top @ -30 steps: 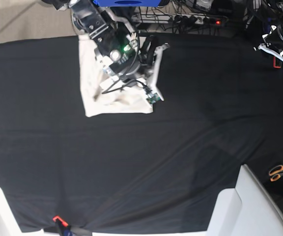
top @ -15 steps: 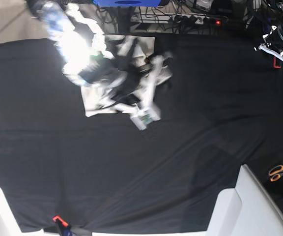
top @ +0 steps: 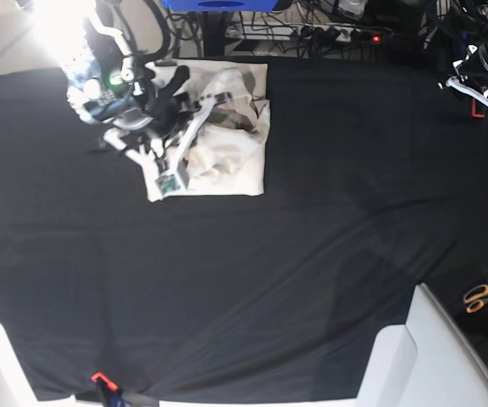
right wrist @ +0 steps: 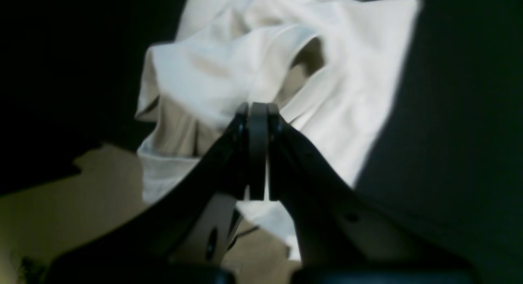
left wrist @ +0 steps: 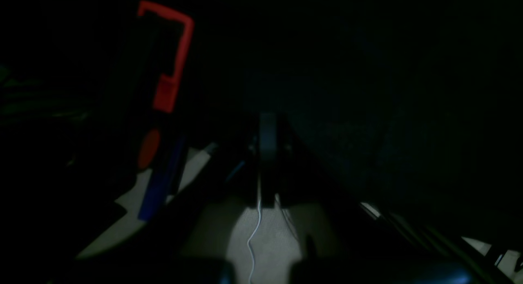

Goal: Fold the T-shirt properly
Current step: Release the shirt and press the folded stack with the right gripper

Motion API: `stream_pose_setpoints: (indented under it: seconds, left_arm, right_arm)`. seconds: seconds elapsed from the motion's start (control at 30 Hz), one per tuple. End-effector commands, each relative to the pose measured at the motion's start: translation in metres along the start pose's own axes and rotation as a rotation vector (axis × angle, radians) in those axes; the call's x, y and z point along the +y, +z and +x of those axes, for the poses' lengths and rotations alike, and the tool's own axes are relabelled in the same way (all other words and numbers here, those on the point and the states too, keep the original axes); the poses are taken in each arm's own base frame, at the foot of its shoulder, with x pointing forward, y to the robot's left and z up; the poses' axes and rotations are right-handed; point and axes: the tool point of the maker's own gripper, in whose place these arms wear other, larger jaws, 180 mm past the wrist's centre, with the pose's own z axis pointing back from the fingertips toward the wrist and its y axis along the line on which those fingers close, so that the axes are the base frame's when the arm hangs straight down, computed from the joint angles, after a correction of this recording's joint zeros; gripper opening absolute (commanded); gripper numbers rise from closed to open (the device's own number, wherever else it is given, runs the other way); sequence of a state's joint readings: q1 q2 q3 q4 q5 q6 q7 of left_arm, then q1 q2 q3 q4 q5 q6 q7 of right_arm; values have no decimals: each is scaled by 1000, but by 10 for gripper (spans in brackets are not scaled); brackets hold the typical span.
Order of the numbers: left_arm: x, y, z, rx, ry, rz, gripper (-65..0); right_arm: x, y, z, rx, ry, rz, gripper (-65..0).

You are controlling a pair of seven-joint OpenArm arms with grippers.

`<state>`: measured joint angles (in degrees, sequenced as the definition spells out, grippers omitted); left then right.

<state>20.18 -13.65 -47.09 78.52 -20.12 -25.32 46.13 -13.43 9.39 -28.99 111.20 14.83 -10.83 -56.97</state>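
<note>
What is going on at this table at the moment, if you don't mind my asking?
A two-armed robot is folding a cream T-shirt on a table covered with a black cloth. The shirt lies bunched into a rough rectangle near the far edge, its top layers rumpled rather than flat. The right gripper hangs over the shirt with its jaws shut and no cloth visibly between them. The left gripper is parked off at the table's side, also shut and holding nothing.

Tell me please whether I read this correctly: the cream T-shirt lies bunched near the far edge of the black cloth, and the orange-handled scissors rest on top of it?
Not quite. The T-shirt is indeed bunched near the far edge of the black cloth, but the scissors are not on it; the base view shows them far away, beyond the cloth's opposite corner.
</note>
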Motion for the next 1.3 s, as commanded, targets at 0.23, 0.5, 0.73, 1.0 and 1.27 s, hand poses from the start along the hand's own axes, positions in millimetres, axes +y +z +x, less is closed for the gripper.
stream_pose_setpoints:
  seconds: [0.23, 0.5, 0.73, 1.0, 1.27]
  left_arm:
    - [7, 5, 9, -26, -12, 13, -650]
    - [7, 5, 9, -26, -12, 13, -650]
    - [8, 6, 9, -25, -14, 15, -650]
    - [10, 6, 11, -27, -16, 18, -650]
    - [10, 6, 10, -27, -15, 18, -650]
  right_arm:
    - [10, -12, 2, 10, -24, 17, -644]
    - [2, -32, -11, 47, -34, -7, -644]
    - [13, -40, 12, 20, -47, 14, -645]
    - [32, -61, 28, 37, 14, 38, -645]
    - [56, -89, 55, 13, 91, 53, -645]
